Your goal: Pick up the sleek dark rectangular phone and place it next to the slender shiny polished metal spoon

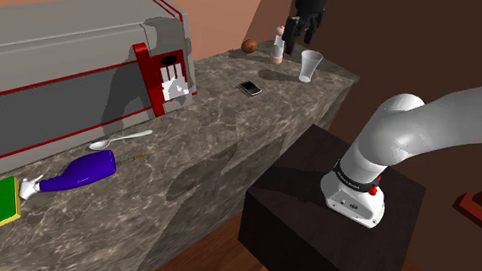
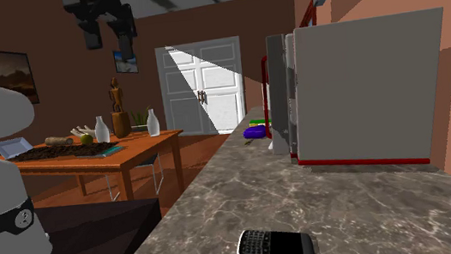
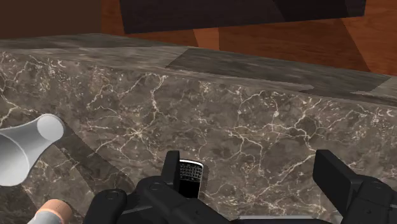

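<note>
Two black fingers [image 3: 173, 167] stand wide apart on the tool [image 3: 249, 162], and there's nothing between them but air: it's fully open and carrying nothing. In the shoulder view the tool [image 1: 300, 34] hangs high over the far end of the table [image 1: 214, 149], and the phone [image 1: 250, 88] lies flat on the marble below it, toward that view's lower left, just beside a clear cup [image 1: 310, 66]. Look down the wrist view now: the phone [image 3: 189, 179] sits between the fingers but well off-centre, tucked close to one finger and far from the other. Its long axis runs across the line joining the fingers, so I'd say they are already turned to close over its narrow width. What this needs, by my reading, is a sideways shift to centre the phone, then a straight drop. The spoon [image 1: 121, 140] is well apart from all this, far along the table toward the shoulder view's left, beside the big grey and red box [image 1: 66, 72] and near a purple bottle [image 1: 82, 172]. So there's a long carry ahead once the phone is in hand, and no grasp made yet.
</note>
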`<action>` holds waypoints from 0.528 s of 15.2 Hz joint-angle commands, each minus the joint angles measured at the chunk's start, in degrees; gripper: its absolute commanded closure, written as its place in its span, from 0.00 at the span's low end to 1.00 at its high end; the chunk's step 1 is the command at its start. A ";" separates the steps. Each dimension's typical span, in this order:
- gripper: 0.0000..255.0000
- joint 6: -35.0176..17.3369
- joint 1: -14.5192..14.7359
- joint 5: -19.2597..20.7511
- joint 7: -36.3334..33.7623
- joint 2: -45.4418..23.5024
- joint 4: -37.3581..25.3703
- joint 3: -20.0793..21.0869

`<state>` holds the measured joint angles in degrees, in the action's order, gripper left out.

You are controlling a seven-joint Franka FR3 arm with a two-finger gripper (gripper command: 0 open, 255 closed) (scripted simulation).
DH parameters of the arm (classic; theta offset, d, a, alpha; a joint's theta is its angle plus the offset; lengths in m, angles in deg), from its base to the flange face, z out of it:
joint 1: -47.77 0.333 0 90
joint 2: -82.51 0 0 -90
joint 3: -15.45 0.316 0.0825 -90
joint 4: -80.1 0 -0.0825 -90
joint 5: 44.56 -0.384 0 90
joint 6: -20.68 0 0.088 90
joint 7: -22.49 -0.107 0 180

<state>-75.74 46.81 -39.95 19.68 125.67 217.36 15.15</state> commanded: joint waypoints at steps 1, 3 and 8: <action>0.00 0.00 0.00 0.00 0.00 0.00 0.00 0.00; 0.00 -3.56 -0.26 0.20 0.86 -3.18 0.57 -1.16; 0.00 -12.10 -0.69 0.21 3.18 -12.21 0.60 -3.97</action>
<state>-86.26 46.05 -39.53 22.67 115.20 218.08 11.46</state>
